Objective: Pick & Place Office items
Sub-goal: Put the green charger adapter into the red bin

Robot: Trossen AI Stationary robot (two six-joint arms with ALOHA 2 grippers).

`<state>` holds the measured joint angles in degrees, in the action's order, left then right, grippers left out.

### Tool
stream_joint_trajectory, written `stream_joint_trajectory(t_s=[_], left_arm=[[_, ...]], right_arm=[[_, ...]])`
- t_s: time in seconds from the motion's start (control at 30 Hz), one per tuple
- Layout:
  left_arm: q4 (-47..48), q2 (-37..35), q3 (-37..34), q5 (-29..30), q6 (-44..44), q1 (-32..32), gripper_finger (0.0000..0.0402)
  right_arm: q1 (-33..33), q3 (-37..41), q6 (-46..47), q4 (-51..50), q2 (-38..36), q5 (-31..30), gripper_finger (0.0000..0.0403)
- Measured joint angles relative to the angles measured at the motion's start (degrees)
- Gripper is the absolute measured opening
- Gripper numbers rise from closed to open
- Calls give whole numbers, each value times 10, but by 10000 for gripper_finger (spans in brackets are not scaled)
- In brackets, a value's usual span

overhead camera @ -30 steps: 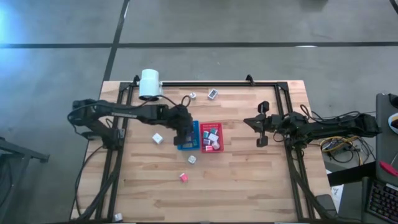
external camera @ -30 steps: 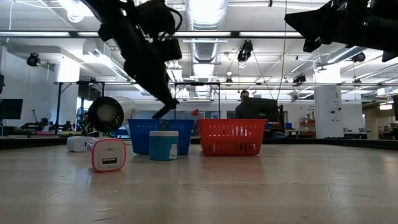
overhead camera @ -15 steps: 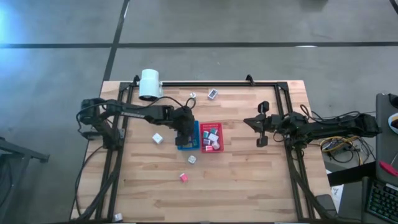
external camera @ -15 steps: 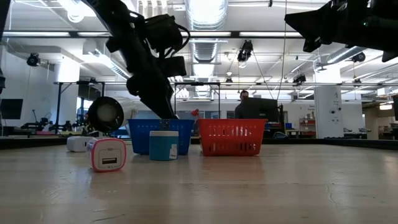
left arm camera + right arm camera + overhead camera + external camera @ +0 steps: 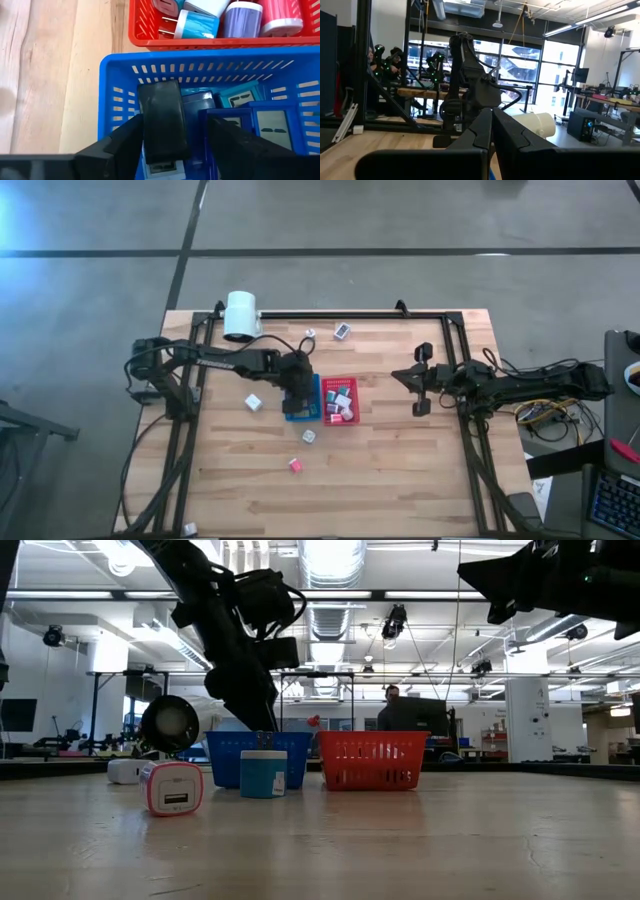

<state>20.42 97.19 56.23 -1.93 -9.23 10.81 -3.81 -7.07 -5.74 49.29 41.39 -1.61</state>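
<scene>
Left gripper (image 5: 172, 137) hangs over the blue tray (image 5: 114, 75), fingers apart; dark flat rectangle (image 5: 162, 120) lies between them, long axis along the fingers, seemingly released; right gripper (image 5: 421, 381) waits shut, well apart.

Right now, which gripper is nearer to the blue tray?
Left. The left gripper is directly over the blue tray, fingers astride a dark flat rectangle. The right gripper hangs well off to the side, beyond the red tray.

2 trays (image 5: 340, 401) side by side — office items (image 5: 339, 398) inside.
</scene>
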Motion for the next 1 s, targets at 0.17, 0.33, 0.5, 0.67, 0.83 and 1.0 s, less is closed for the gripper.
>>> stream_joint_trajectory(t_s=[0.17,0.33,0.5,0.67,0.83,1.0], left_arm=[[0,0,-1,0,0,0,186],[8,-19,3,-2,-5,0,173],[19,-108,-1,-2,-21,-3,157],[20,-237,-24,-18,-21,-3,70],[-10,-369,-72,-37,-20,-4,10],[-42,-494,-140,-37,-23,-4,3]], right_arm=[[0,0,1,0,0,0,8],[0,0,2,0,0,0,8],[0,0,1,-3,0,0,8],[0,0,2,-7,0,0,8],[0,0,4,-7,0,0,8],[0,0,6,-7,0,0,8]])
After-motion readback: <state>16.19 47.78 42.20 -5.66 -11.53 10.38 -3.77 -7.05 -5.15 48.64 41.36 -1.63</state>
